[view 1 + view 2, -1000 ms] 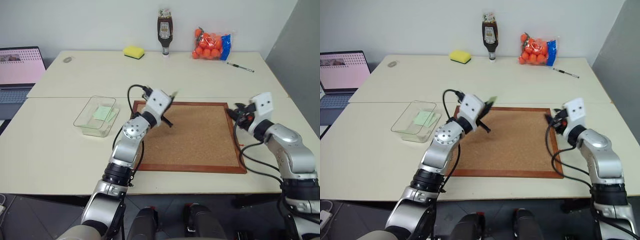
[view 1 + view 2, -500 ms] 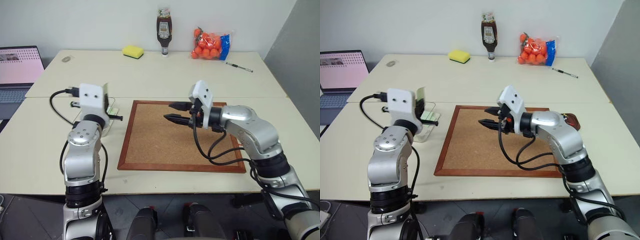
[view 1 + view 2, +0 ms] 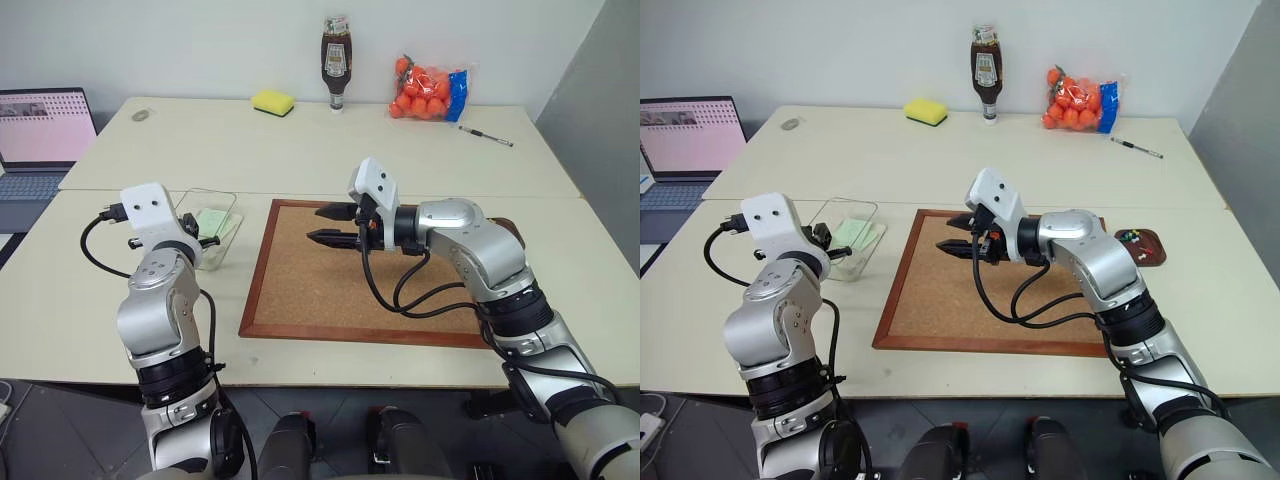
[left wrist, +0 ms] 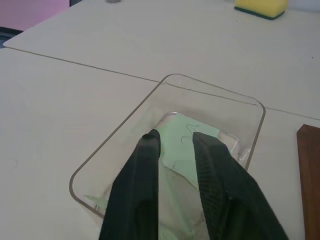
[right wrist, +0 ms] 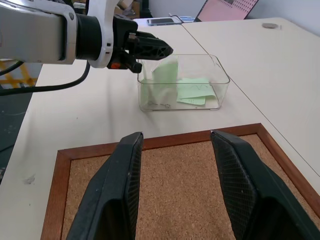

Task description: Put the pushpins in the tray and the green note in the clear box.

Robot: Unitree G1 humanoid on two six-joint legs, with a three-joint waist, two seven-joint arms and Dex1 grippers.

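Mint-green paper lies in the clear box (image 3: 208, 226) on our left: the note (image 4: 186, 146) rests flat on its floor, and in the right wrist view another green slip (image 5: 165, 74) stands tilted against the near wall. Our left gripper (image 4: 173, 141) hangs just over the box's near end, its two fingers a small gap apart with nothing between them; the note shows through that gap.

Our right gripper (image 3: 331, 223) reaches across the cork board (image 3: 330, 290), pointing toward the box, its fingers partly open and empty above the cork. The board sits just beside the box on the worktop (image 3: 90, 280).

The tray (image 3: 1142, 246) lies at the board's far right edge, partly behind our right arm. We see small coloured heads in it, the pushpins (image 3: 1127, 238), though we cannot count them.

Along the back of the worktop stand a yellow sponge (image 3: 273, 101), a sauce bottle (image 3: 336, 50), a bag of orange balls (image 3: 427, 87) and a pen (image 3: 486, 135). A laptop (image 3: 38, 128) stands open at far left.
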